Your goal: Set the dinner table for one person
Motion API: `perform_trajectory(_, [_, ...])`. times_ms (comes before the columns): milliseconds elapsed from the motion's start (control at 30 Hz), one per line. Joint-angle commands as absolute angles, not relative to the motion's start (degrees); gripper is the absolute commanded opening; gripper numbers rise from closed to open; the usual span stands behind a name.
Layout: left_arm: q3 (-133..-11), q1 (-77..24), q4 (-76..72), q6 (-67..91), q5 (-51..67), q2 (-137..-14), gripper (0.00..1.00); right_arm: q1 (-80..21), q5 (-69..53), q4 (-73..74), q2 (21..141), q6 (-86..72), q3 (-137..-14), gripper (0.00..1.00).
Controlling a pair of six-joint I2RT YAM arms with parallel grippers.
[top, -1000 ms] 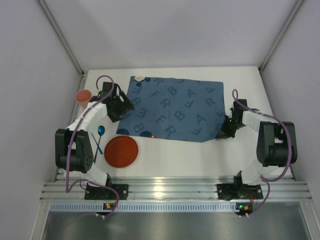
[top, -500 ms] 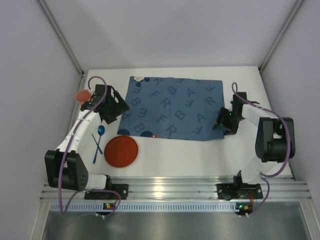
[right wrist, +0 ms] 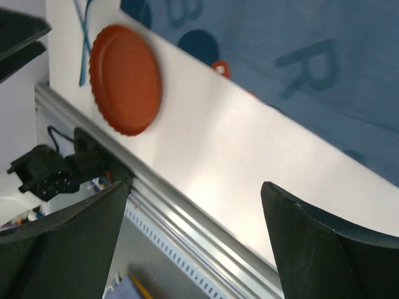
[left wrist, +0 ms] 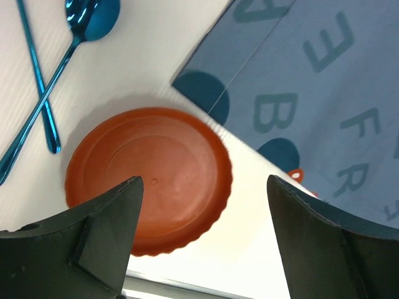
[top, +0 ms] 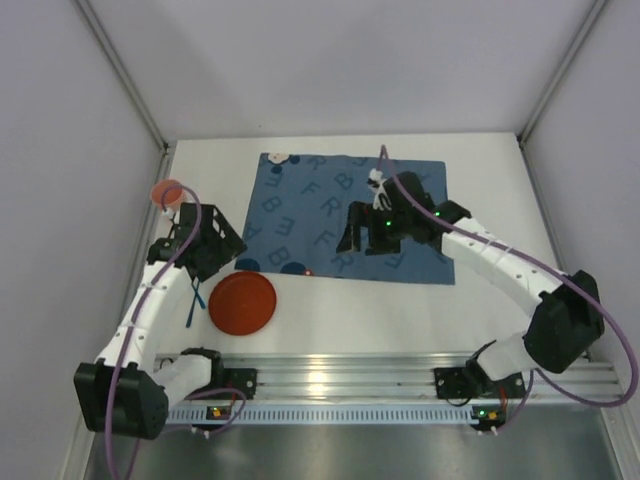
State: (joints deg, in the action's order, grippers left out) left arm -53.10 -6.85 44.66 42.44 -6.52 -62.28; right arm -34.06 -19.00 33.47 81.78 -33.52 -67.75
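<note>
Left tool (left wrist: 202,180) is spread open and empty, hovering just behind the orange plate (left wrist: 149,180). The plate lies on the white worktop (top: 380,310) at lower left of the top view, just off the blue mat (top: 300,200) corner. Right tool (right wrist: 194,187) is open and empty over mid-mat, so the left arm is nearer.

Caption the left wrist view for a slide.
Open left gripper frames an orange plate, beside a blue spoon and lettered mat.
</note>
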Motion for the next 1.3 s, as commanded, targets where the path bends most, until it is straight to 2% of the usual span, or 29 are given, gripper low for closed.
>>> perform_trajectory(0, [-50.5,-6.9,47.8,44.0,-8.1,-58.3,0.86,-41.2,-22.1,29.3,89.5,-38.8,-70.4,0.89])
perform_trajectory(167, [-46.9,-6.9,49.5,45.3,-9.3,-52.8,0.86,-50.3,-24.1,29.4,103.3,-39.1,-81.3,0.88])
perform_trajectory(333, [-46.3,-6.9,51.3,47.4,-9.7,-48.0,0.86,-53.9,-25.0,29.6,113.7,-40.1,-89.3,0.88])
perform_trajectory(633, [-47.3,-6.9,53.5,49.7,-7.1,-44.7,0.86,-57.7,-24.4,29.5,124.5,-41.0,-97.4,0.83])
perform_trajectory(867, [-49.2,-6.9,55.2,48.8,-7.2,-43.1,0.85,-58.8,-22.9,26.4,128.8,-41.8,-99.0,0.77])
perform_trajectory(1067, [-52.0,-6.9,59.1,47.2,-9.6,-42.1,0.85,-59.4,-21.9,23.3,131.0,-42.5,-100.3,0.61])
perform_trajectory(1167, [-52.4,-6.9,59.6,46.2,-10.2,-42.6,0.86,-59.5,-21.4,23.4,131.9,-42.5,-101.6,0.40])
perform_trajectory(1200, [-52.6,-6.9,59.6,45.7,-10.3,-43.0,0.86,-59.6,-20.6,23.4,131.8,-42.2,-101.8,0.29])
perform_trajectory(1267, [-53.0,-6.9,59.9,45.2,-10.6,-44.1,0.86,-59.5,-20.1,23.5,131.7,-41.8,-101.8,0.20])
